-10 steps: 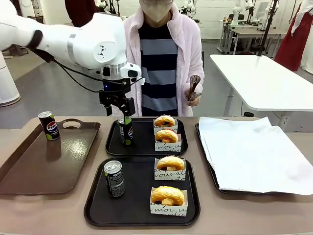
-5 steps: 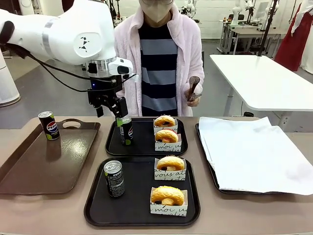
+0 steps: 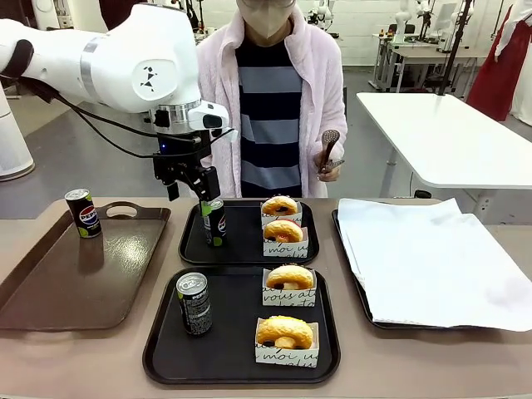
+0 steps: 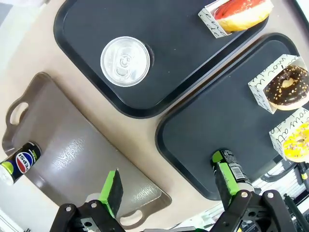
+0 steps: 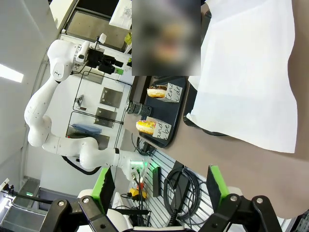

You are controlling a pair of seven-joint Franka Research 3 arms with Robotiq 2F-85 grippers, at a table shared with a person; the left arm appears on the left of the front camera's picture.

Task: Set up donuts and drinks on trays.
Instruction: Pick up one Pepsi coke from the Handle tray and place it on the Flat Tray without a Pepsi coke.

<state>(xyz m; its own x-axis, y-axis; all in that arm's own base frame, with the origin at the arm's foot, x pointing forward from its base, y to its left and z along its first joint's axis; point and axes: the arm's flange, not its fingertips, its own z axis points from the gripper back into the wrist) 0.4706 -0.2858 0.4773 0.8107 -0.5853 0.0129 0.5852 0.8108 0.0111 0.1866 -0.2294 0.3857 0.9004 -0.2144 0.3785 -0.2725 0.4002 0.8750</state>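
Two black trays lie mid-table. The far tray [image 3: 241, 249] carries a black drink can [image 3: 214, 221] and two boxed donuts [image 3: 283, 226]. On the near tray [image 3: 166, 349] stand another can [image 3: 194, 303] and two boxed donuts [image 3: 288, 279]. My left gripper [image 3: 191, 191] hangs open just above and left of the far can, apart from it. From the left wrist, that can [image 4: 232, 169] shows beside one finger of the open left gripper [image 4: 169, 186], with a chocolate donut [image 4: 288, 87] beyond. My right gripper [image 5: 159, 188] is open with nothing in it, off to the side of the table.
A long brown tray [image 3: 50, 291] on the left holds a black Pepsi can [image 3: 83, 213]. At the right sits a tray lined with white paper [image 3: 432, 258]. The person stands at the far edge holding tongs [image 3: 330, 148].
My left gripper has lifted off the far tray's can and drifted left, jaws open throughout. The can stays standing on the tray.
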